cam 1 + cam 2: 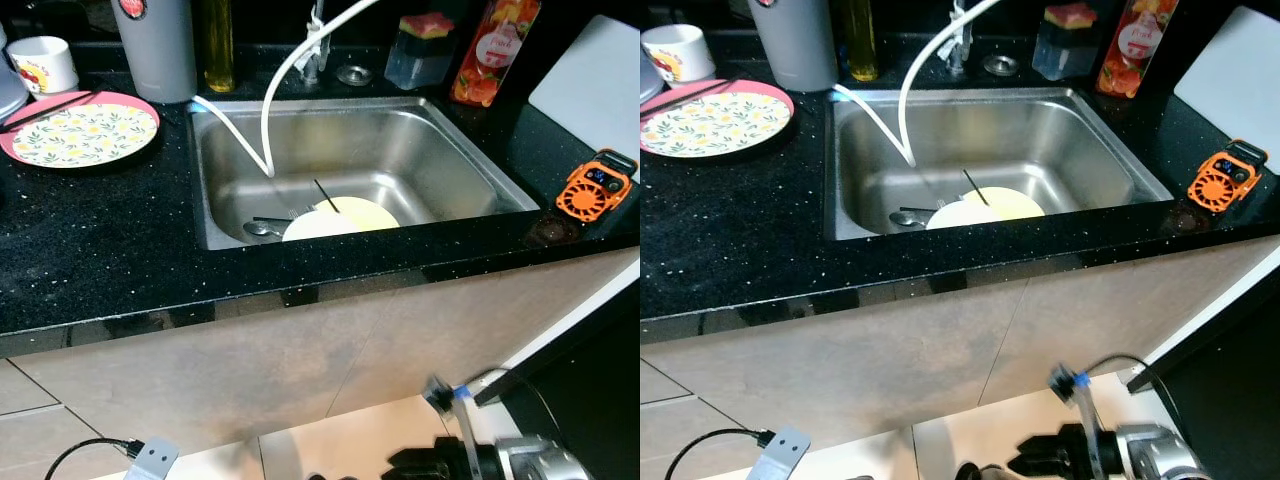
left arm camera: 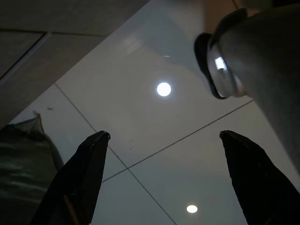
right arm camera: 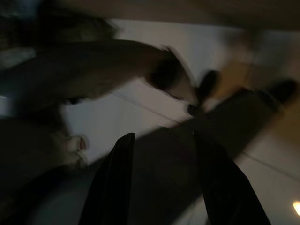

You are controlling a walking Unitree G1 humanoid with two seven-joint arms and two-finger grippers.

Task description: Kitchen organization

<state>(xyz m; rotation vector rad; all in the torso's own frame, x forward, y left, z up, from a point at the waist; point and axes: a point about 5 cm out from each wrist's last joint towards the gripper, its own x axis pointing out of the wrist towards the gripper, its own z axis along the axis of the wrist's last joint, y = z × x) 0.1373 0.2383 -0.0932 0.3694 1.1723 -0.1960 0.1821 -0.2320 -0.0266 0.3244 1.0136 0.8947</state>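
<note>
We count one steel sink (image 1: 440,150) with two pale plates (image 1: 340,218) in it, one spoon (image 1: 262,229) and what may be one or two dark sticks; the glare makes that hard to settle. On the counter (image 1: 90,250) we count one flowered plate (image 1: 82,132), one cup (image 1: 42,62), one grey canister (image 1: 158,45), two bottles (image 1: 492,48), one soap dispenser (image 1: 420,50) and one orange fan (image 1: 596,186).

Stainless steel sink (image 1: 1080,140) set in black speckled worktop (image 1: 730,220); pale yellow round plate (image 1: 985,208) & spoon inside. Pink floral plate (image 1: 710,120) on worktop, left. Orange gadget (image 1: 1225,175) right.
</note>
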